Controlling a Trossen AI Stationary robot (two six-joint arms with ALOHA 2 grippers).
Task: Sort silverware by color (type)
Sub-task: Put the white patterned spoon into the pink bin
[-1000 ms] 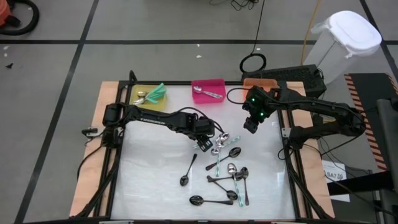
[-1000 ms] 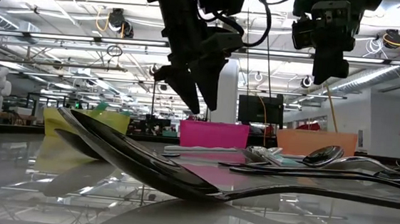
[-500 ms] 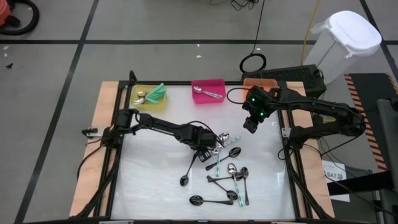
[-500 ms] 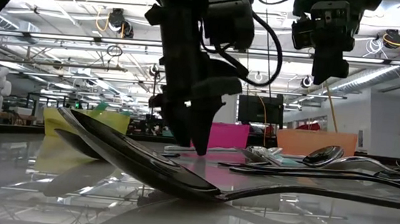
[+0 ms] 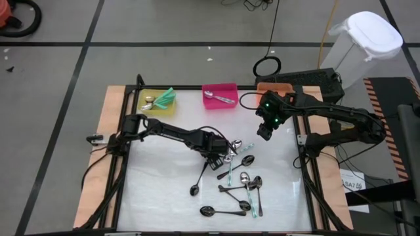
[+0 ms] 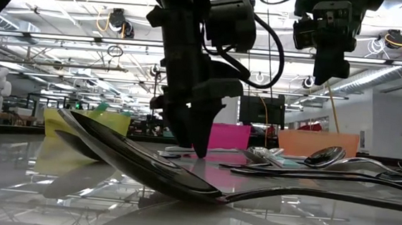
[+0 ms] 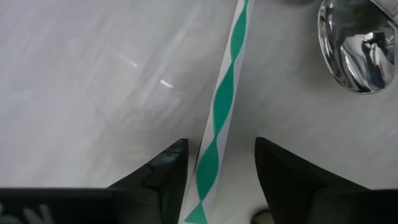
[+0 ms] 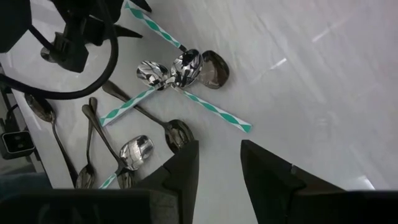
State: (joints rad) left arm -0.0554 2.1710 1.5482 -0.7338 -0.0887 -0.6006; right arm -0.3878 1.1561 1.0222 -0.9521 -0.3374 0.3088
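Observation:
Several spoons lie in a loose cluster [image 5: 239, 180] on the white table: teal-and-white striped handles, shiny silver ones and dark ones. My left gripper [image 5: 218, 157] points down at the cluster's left edge, low over the table, and is open. Its fingers [image 7: 168, 171] stand on either side of one teal-striped handle [image 7: 221, 106], which lies flat; its shiny bowl [image 8: 186, 62] rests among two other bowls. My right gripper [image 5: 264, 133] hangs raised over the table's far right, open and with nothing between its fingers [image 8: 219, 168].
Along the far edge stand a yellow bin [image 5: 157, 101] with a teal piece and a spoon, a pink bin [image 5: 220, 94] with a silver spoon, and an orange bin [image 5: 270, 85] partly behind my right arm. A dark spoon [image 5: 199, 180] lies apart at the left.
My left gripper has come down toward the table and a little toward the spoon cluster, ending with its fingertips low around the teal-striped handle. The spoons have not moved.

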